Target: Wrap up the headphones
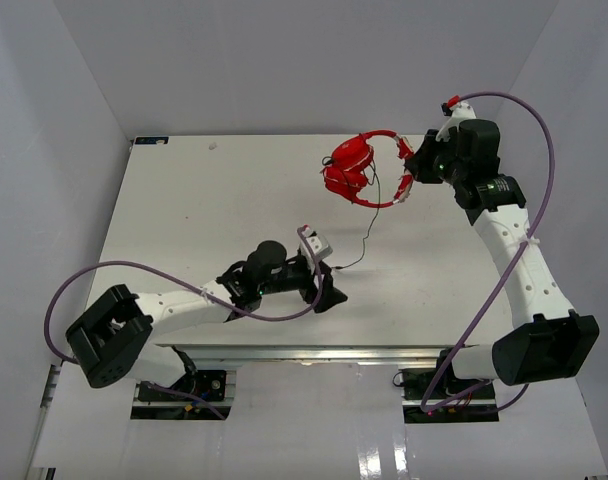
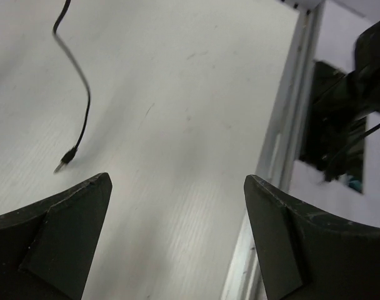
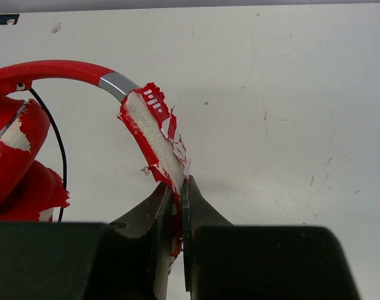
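Note:
The red headphones [image 1: 356, 165] are held up over the back right of the table, ear cups [image 3: 18, 162] to the left and the headband arching right. My right gripper [image 1: 412, 170] is shut on the headband's peeling padded part [image 3: 154, 134]. A thin black cord [image 1: 368, 232] hangs from the headphones and trails toward the table's middle; its plug end [image 2: 64, 161] lies loose on the surface. My left gripper [image 1: 322, 285] stands open well above the table near the front edge, in front of the plug, with nothing between its fingers [image 2: 65, 231].
The white table [image 1: 214, 210] has a metal rail along its front edge [image 2: 284, 150]. Purple robot cables [image 1: 544, 170] loop beside both arms. White walls enclose the table on three sides.

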Action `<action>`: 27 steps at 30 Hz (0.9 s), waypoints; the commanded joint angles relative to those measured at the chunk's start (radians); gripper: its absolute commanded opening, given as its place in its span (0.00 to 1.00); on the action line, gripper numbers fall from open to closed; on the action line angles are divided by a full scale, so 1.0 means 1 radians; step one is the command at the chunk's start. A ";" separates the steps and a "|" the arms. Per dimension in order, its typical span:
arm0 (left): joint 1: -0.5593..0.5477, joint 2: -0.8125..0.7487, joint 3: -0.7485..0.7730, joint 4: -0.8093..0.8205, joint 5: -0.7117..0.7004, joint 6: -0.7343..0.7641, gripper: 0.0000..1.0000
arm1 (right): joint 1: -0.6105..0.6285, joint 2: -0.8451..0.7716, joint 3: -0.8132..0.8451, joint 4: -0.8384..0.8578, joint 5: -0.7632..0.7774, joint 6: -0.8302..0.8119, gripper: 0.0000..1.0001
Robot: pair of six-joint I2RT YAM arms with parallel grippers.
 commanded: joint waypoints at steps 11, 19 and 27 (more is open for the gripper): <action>-0.001 0.492 0.180 0.580 -0.252 0.235 0.96 | -0.020 -0.071 0.078 -0.021 -0.226 0.088 0.08; 0.000 0.597 0.285 0.564 -0.203 0.192 0.57 | -0.037 -0.076 0.084 -0.037 -0.269 0.090 0.08; 0.009 0.553 0.194 0.555 -0.166 0.188 0.02 | -0.094 -0.070 0.090 -0.035 -0.376 0.096 0.08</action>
